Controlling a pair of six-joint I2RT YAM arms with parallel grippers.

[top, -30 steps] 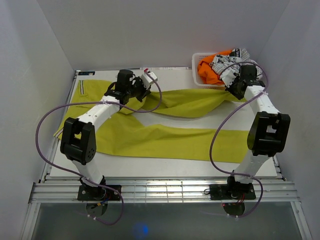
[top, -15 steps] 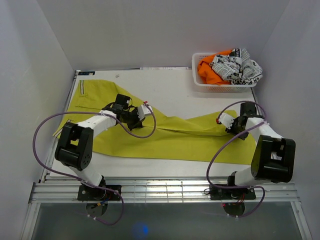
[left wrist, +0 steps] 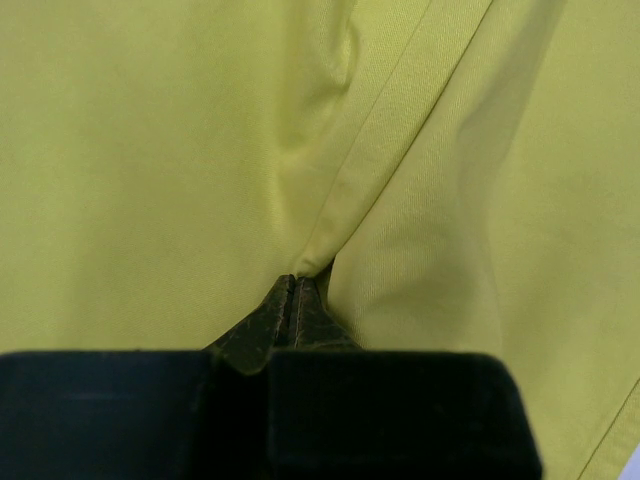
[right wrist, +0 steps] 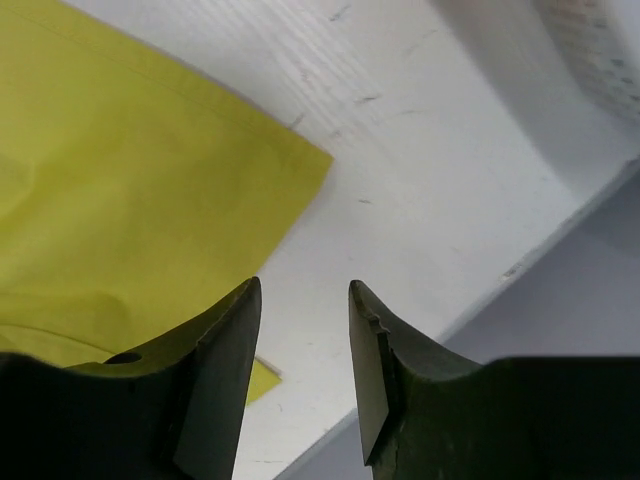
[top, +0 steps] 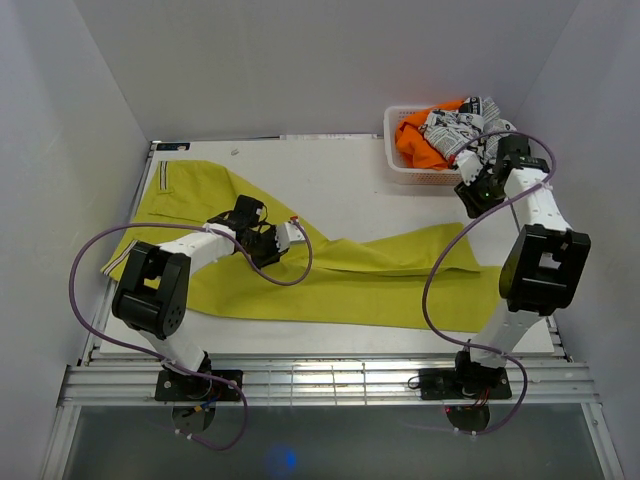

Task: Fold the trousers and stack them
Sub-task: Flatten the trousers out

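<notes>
The mustard-yellow trousers (top: 340,285) lie spread across the table, waistband at the far left. One leg is laid slantwise over the other. My left gripper (top: 262,245) sits low on the cloth near the crotch. In the left wrist view its fingertips (left wrist: 297,280) are shut on a raised fold of the trousers (left wrist: 150,150). My right gripper (top: 467,196) hangs raised by the basket, above the table's right side. In the right wrist view it (right wrist: 303,290) stands open with nothing between its fingers, and a trouser leg end (right wrist: 120,170) lies flat below it.
A white basket (top: 398,165) stands at the back right, holding an orange garment (top: 415,140) and a black-and-white printed cloth (top: 470,130). White walls close in on both sides. The table's right edge (right wrist: 520,270) runs close to the leg end.
My right gripper carried the leg end down onto the other leg, opened, let it go and rose back toward the basket. My left gripper moved nearer with its fold.
</notes>
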